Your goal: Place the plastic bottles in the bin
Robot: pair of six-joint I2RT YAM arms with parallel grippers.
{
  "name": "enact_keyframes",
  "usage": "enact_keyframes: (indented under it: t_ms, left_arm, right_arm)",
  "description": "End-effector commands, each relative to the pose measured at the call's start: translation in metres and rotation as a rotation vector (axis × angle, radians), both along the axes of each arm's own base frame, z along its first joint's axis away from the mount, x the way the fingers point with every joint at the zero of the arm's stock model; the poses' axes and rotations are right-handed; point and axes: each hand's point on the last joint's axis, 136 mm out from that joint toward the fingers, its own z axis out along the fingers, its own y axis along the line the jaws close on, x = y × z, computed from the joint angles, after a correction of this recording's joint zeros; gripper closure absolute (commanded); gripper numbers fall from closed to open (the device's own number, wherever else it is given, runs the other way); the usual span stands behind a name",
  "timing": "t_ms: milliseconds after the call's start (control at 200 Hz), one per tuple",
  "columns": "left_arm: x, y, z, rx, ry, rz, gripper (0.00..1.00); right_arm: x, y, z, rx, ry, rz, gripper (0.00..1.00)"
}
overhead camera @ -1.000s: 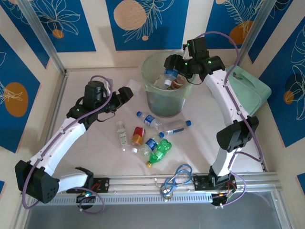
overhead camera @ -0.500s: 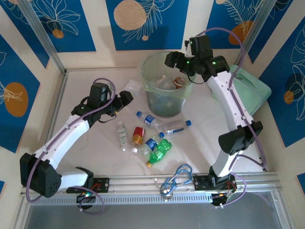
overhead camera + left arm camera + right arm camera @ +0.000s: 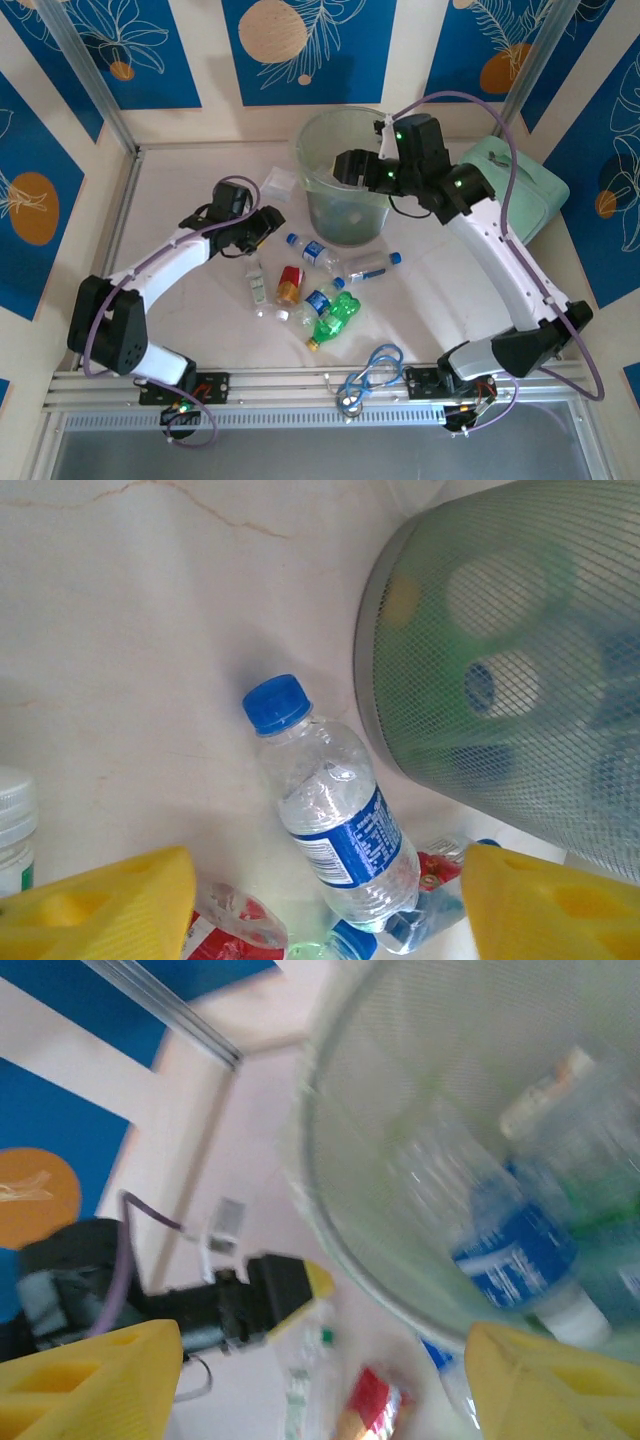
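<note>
Several crushed plastic bottles lie in a cluster on the table: a clear blue-labelled bottle [image 3: 312, 250], a red-labelled one [image 3: 290, 284], a green one [image 3: 336, 317]. The pale green bin [image 3: 346, 215] stands behind them with bottles inside, among them a blue-labelled one [image 3: 520, 1252]. My left gripper [image 3: 266, 226] hovers open just left of the cluster. In the left wrist view the blue-labelled bottle [image 3: 335, 810] lies between its spread yellow fingers [image 3: 105, 905], untouched. My right gripper [image 3: 346, 168] hangs open and empty over the bin's middle.
A mint-green soft case [image 3: 525, 190] lies right of the bin. A flat clear bag [image 3: 278, 180] sits to the bin's left. A coiled blue cable [image 3: 374, 366] lies near the front rail. A white-capped bottle [image 3: 14, 825] rests by my left finger.
The right gripper let a blue-labelled bottle drop into the bin, then swung toward the front and slightly higher over the bin. The left gripper moved down toward the bottle cluster.
</note>
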Motion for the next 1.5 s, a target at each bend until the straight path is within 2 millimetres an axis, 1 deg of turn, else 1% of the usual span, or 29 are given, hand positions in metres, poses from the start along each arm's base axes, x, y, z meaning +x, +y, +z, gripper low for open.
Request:
enact_keyframes:
  t_ms: [0,65,145,230,300,470,605,680,875,1050,1326,1496]
  left_arm:
    - [0.018,-0.017,-0.01,-0.014,0.013,0.008,0.36]
    - [0.023,-0.02,-0.02,-0.008,0.042,0.016,0.4]
    - [0.028,-0.023,-0.035,0.009,0.084,0.03,0.44]
    - [0.031,-0.025,-0.049,0.032,0.133,0.04,0.47]
    - [0.031,-0.026,-0.056,0.066,0.164,0.046,0.47]
    - [0.033,-0.032,-0.066,0.091,0.202,0.051,0.46]
    - [0.029,-0.028,-0.078,0.142,0.257,0.071,0.4]
    - [0.029,-0.03,-0.082,0.149,0.275,0.075,0.38]
    - [0.027,-0.038,-0.087,0.185,0.309,0.063,0.38]
    - [0.025,-0.039,-0.1,0.205,0.351,0.073,0.4]
    - [0.025,-0.037,-0.111,0.232,0.375,0.077,0.46]
    - [0.025,-0.037,-0.114,0.233,0.379,0.082,0.55]
  right_arm:
    - [-0.039,0.016,-0.02,-0.012,0.016,0.097,0.25]
    - [-0.048,0.019,-0.031,-0.018,0.042,0.11,0.25]
    - [-0.056,0.021,-0.04,-0.025,0.061,0.116,0.25]
    - [-0.061,0.024,-0.042,-0.023,0.064,0.122,0.25]
    - [-0.063,0.024,-0.04,-0.018,0.057,0.122,0.25]
    - [-0.063,0.029,-0.038,-0.012,0.051,0.135,0.25]
    - [-0.063,0.03,-0.038,-0.019,0.048,0.135,0.25]
    - [-0.063,0.028,-0.038,-0.023,0.045,0.13,0.25]
    - [-0.063,0.026,-0.039,-0.028,0.043,0.122,0.26]
    - [-0.063,0.026,-0.04,-0.029,0.044,0.122,0.26]
    - [-0.065,0.025,-0.043,-0.033,0.045,0.119,0.25]
    - [-0.066,0.023,-0.045,-0.036,0.046,0.115,0.26]
